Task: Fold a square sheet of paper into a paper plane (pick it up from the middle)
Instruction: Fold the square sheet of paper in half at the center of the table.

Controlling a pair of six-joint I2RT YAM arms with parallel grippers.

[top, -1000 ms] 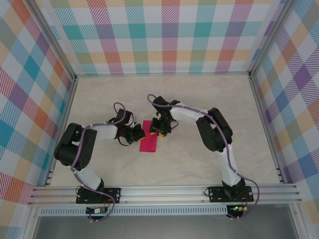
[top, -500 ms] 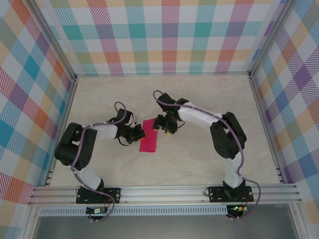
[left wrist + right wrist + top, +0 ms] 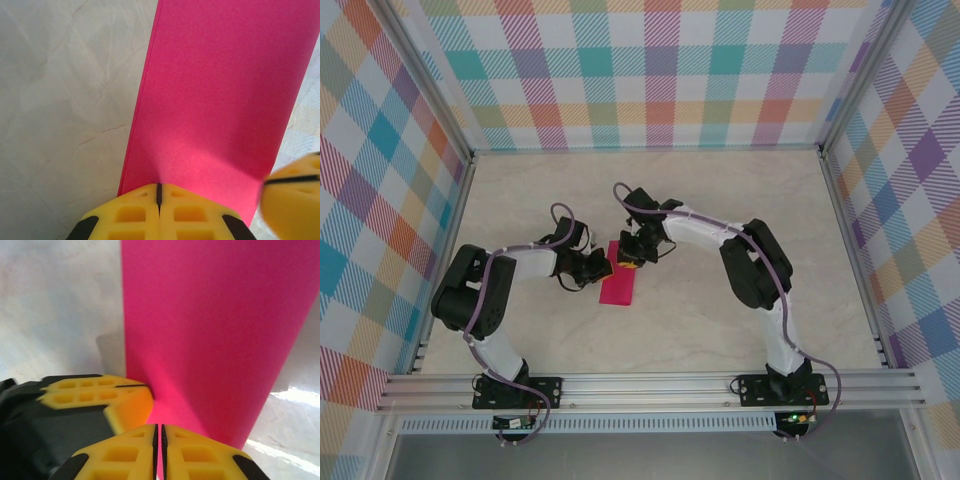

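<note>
Pale marbled tabletop (image 3: 740,300) bearing a flat magenta-pink sheet of paper (image 3: 619,287), folded to a narrow strip, long axis running from both tools toward the arm bases. Yellow-padded left gripper (image 3: 598,268) pressed together at its far-left edge. Yellow-padded right gripper (image 3: 630,256) slightly open, slightly nearer the far end.

Two black-and-white arms (image 3: 510,262), lilac cables (image 3: 470,312), yellow cut-out jaws, black-backed.

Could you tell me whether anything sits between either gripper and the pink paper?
Nothing visible does: the left gripper, shut, and the right gripper, slightly open, have their tips right at the folded pink paper.
</note>
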